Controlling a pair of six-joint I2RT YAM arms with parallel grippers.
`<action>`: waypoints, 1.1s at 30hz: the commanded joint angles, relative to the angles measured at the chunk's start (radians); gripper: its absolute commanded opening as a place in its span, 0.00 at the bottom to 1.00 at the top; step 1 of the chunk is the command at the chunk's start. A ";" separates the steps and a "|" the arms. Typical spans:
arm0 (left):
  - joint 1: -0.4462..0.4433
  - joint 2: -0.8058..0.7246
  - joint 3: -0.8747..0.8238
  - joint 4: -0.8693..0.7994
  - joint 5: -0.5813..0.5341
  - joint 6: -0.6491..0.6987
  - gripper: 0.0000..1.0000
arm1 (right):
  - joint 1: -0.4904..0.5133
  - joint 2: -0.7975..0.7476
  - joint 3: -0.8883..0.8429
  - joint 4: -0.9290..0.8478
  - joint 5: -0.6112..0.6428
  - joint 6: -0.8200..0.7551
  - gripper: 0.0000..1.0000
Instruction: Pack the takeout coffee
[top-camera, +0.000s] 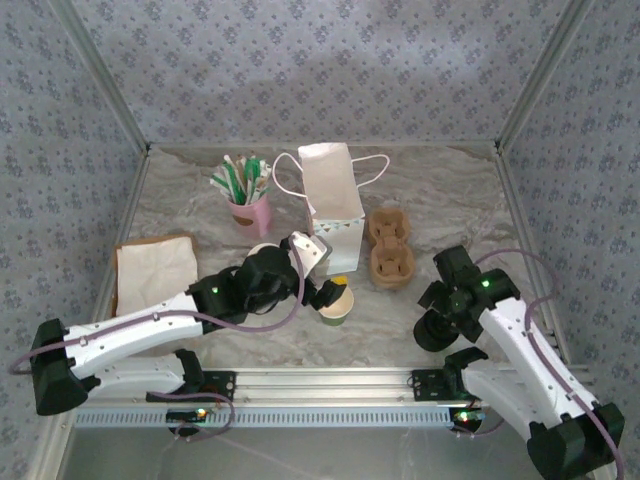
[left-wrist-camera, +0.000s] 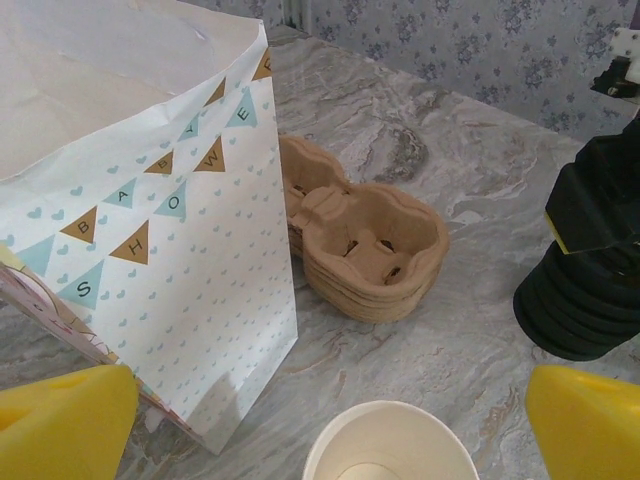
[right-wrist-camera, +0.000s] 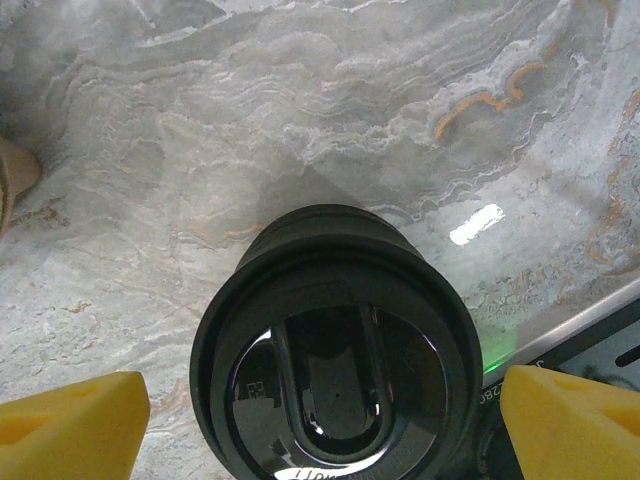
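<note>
The takeout coffee is out of view. A lidless paper cup (top-camera: 336, 306) with a cream inside (left-wrist-camera: 390, 445) stands on the marble table in front of the gift bag. My left gripper (top-camera: 335, 297) is open and is held well above the height of its rim. A stack of black lids (top-camera: 437, 335) sits at the front right. My right gripper (top-camera: 441, 322) hovers over the stack (right-wrist-camera: 335, 350), open, and its yellow pads (right-wrist-camera: 70, 430) flank the top lid without touching it.
A white gift bag (top-camera: 330, 205) with bunting print (left-wrist-camera: 150, 220) stands upright in the middle. Pulp cup carriers (top-camera: 390, 250) lie stacked to its right (left-wrist-camera: 365, 250). A pink cup of straws (top-camera: 247, 195) and a stack of white napkins on a brown tray are at the left.
</note>
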 joint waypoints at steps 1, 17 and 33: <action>0.004 -0.021 -0.012 0.035 -0.017 0.019 0.99 | 0.011 0.022 -0.005 -0.010 0.001 0.024 0.93; 0.005 -0.005 -0.010 0.036 -0.017 0.027 0.99 | 0.044 0.085 0.008 0.067 -0.023 0.031 0.89; 0.006 0.012 -0.009 0.037 -0.021 0.030 0.99 | 0.117 0.163 0.099 0.050 0.036 0.031 0.90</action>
